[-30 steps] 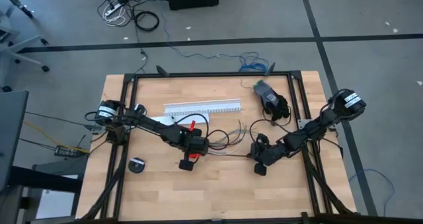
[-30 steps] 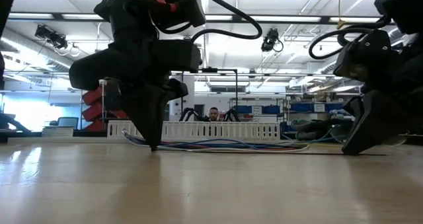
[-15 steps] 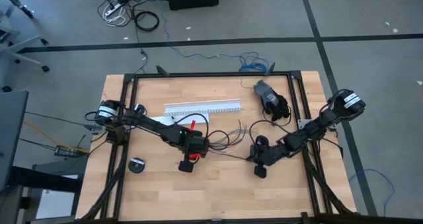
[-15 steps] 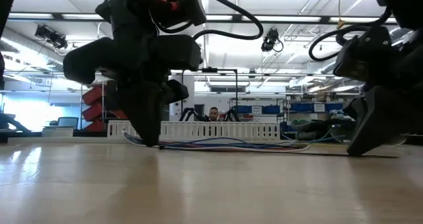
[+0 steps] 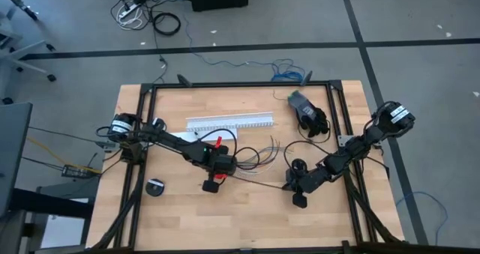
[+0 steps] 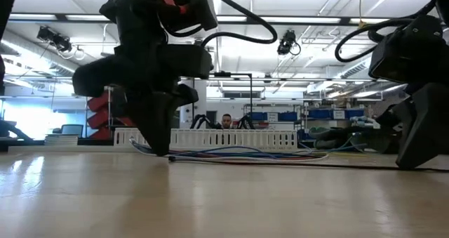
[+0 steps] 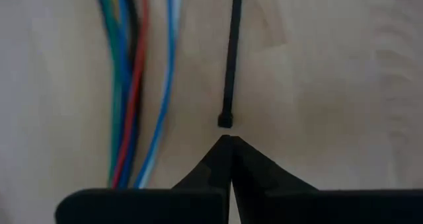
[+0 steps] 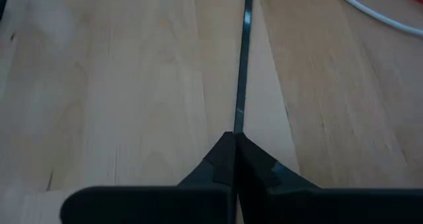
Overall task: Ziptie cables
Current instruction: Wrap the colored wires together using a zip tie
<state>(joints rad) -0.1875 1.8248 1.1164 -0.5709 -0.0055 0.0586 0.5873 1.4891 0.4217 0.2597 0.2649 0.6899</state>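
So far I have very little of the tying done, by my reading. Starting on the left of the table, my left gripper (image 5: 215,180) is down at the board with its fingers pressed together on nothing; in its wrist view the fingertips meet in a point just short of the square head of the ziptie (image 7: 230,59), a sliver of bare wood between them. The cables (image 7: 135,85) run alongside that strap, close but not crossing it there, so nothing is wrapped around them yet. From above, the cables (image 5: 259,155) fan out loose in the middle of the table, in front of the white channel (image 5: 229,122).

Moving right, the ziptie (image 5: 259,182) lies flat as a thin black line stretching across to my right gripper (image 5: 298,194). That claw is closed as well, and in its wrist view the strap's tail runs straight into the seam between the fingers, so I judge it is pinching that end.

Left to do, as I see it: get the strap around the bundle, feed the tail through the head, and pull it snug.
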